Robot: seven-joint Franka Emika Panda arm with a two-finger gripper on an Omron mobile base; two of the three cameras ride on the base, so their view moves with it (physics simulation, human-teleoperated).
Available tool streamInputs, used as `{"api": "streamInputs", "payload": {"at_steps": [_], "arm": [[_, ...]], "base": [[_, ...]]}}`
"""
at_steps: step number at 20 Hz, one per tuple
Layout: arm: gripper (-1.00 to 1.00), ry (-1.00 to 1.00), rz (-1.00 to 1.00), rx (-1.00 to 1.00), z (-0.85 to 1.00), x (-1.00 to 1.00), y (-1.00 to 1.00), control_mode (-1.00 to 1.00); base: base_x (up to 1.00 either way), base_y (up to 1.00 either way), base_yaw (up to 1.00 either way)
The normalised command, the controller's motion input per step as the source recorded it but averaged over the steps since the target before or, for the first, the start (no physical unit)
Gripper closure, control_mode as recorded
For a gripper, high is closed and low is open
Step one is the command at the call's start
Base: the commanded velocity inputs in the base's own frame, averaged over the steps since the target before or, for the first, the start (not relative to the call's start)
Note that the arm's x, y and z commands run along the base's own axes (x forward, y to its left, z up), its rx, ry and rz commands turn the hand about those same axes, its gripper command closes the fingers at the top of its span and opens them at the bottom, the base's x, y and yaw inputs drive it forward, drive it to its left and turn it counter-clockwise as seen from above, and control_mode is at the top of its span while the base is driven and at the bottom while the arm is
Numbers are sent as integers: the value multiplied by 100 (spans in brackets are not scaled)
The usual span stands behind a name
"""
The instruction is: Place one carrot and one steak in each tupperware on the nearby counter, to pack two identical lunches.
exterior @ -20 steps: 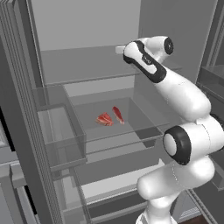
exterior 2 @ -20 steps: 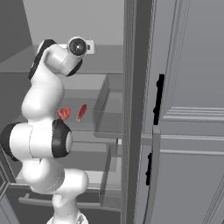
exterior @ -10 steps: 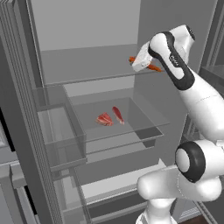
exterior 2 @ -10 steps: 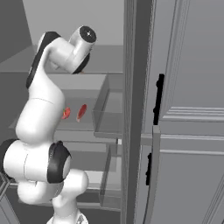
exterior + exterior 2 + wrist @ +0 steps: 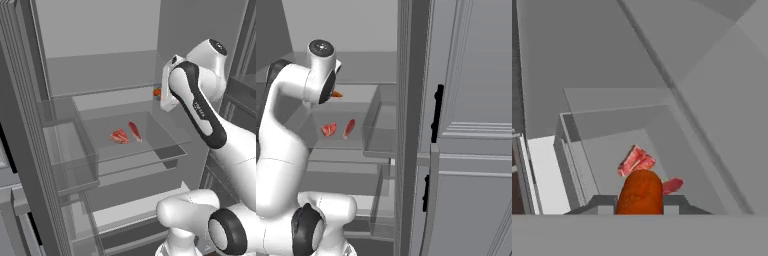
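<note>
Grey fridge walls and clear shelves surround the arm, with the door panel hanging open at the left of the left base view. The jaws are closed down on a carrot, whose blunt orange end fills the space between the two dark tips in the hand view; its long axis runs crosswise to the jaws' line of sight. From the left base view a small orange end shows just past the white hand, and from the right base view the pointed tip pokes out beside the wrist, high above the shelf.

Below and ahead of the jaws, on the clear shelf, lie two steaks: one broader slab and one narrower piece just beside it, apart from the carrot and lower.

No tupperware or tabletop can be seen from here, so which way they lie from the jaws I cannot tell. My judgement is that the carrot must be carried out of the fridge clear of shelf and door.
</note>
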Motion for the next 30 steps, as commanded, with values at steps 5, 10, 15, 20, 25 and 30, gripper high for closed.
{"api": "streamInputs", "payload": {"at_steps": [5, 10, 15, 20, 25, 30], "arm": [[100, -3, 2, -14, -57, -100, 0, -100], [100, 0, -1, 0, -33, -100, 3, -100], [100, -3, 0, 1, 12, -73, -6, -100], [100, -5, 0, 0, 19, -38, -4, 100], [100, 0, 0, 0, 0, 0, 0, 100], [100, 0, 0, 0, 0, 0, 0, 100]], "base": [[0, 0, 0], [0, 0, 0], [0, 0, 0], [-5, 0, 0], [-82, 0, 26], [-100, 11, 40]]}}
